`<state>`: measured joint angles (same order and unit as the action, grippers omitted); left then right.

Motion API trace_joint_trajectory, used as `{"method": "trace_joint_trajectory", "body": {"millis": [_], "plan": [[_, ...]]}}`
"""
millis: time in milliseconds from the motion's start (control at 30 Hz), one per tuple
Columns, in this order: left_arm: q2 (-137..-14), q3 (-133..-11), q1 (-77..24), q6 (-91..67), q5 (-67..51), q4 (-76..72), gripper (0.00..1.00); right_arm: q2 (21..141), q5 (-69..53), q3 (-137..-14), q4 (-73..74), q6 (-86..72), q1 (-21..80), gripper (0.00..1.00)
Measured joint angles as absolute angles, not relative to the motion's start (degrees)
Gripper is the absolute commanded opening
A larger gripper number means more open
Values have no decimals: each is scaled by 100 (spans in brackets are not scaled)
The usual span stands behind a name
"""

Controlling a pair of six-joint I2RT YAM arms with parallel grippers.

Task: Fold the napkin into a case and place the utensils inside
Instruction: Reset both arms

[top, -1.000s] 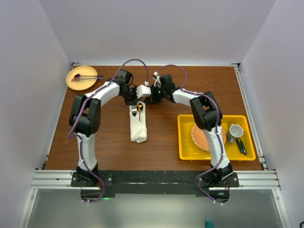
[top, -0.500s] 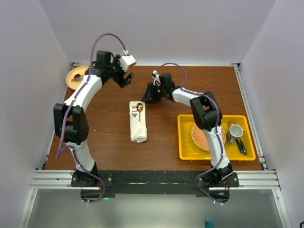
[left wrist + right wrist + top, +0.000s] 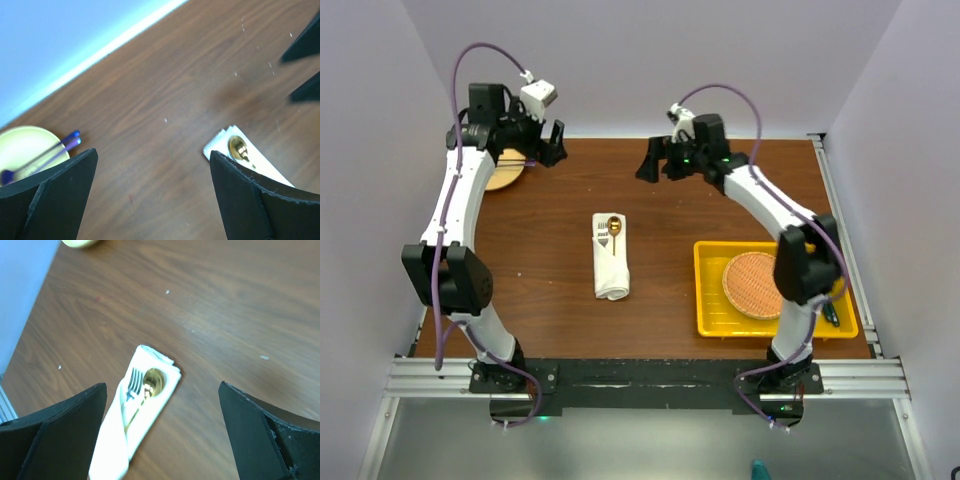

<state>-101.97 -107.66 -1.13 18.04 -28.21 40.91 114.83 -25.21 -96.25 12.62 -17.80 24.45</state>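
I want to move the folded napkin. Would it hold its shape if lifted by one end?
Probably not: the case is soft folded cloth, likely to sag. The spoon and fork stick out its open end, so they might slide out if tipped.

Left arm (image 3: 455,210): reaches up and far out, elbow high, wrist at 11 o'clock over the surface (image 3: 700,200). Left pincer (image 3: 552,143): points toward 4 o'clock, jaws spread wide, nothing between them.

Right arm (image 3: 770,205): stretched from base toward 11 o'clock, wrist near 12 o'clock. Right pincer (image 3: 650,160): points toward 9 o'clock, jaws wide apart, nothing between them. The two pincers face each other, well apart.
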Motion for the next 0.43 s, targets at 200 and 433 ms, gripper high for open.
{"method": "trace_joint_trajectory", "body": {"millis": [200, 433], "plan": [[-9417, -8906, -108, 1708, -2550, 4307, 100, 9155, -2349, -8005, 1573, -1341, 2239, 98], [-8584, -6849, -108, 1500, -1968, 4091, 100, 7535, -2080, -5972, 1999, -1111, 2333, 98]]}}
